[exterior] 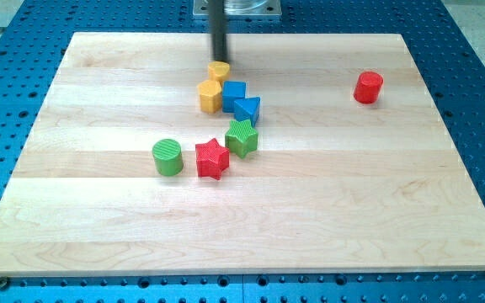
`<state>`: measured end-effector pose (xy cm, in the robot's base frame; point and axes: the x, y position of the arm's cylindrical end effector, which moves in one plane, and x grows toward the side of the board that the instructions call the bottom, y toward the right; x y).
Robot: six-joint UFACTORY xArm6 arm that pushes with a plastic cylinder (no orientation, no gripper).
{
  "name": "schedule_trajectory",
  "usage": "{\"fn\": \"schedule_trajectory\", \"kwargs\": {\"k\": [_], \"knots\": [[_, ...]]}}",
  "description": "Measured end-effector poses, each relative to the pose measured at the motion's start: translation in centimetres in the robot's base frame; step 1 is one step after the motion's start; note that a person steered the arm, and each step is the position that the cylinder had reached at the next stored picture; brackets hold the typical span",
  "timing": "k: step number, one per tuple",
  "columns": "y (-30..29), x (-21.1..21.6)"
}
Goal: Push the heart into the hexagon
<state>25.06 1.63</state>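
The small yellow heart [218, 71] lies near the view's top centre. The yellow hexagon [210, 97] stands just below it, with no gap showing. My tip [220, 64] is at the heart's top edge, on the side away from the hexagon, and seems to touch it. The rod comes down from the view's top.
A blue cube [234, 93] touches the hexagon's right side, with a blue triangle [247, 109] below it. A green star [242, 138], a red star [211, 159] and a green cylinder [167, 157] lie lower down. A red cylinder [367, 87] stands alone at the right on the wooden board [352, 210].
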Motion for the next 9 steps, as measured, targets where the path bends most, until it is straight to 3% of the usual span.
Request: {"fn": "schedule_trajectory", "kwargs": {"k": [1,3,5,6,7,8,9], "knots": [[2.2,3.5],[-7.9,6.6],[-13.9,5.6],[-15.5,9.7],[-12.8,11.9],[-17.2,14.1],[-14.5,15.4]]}}
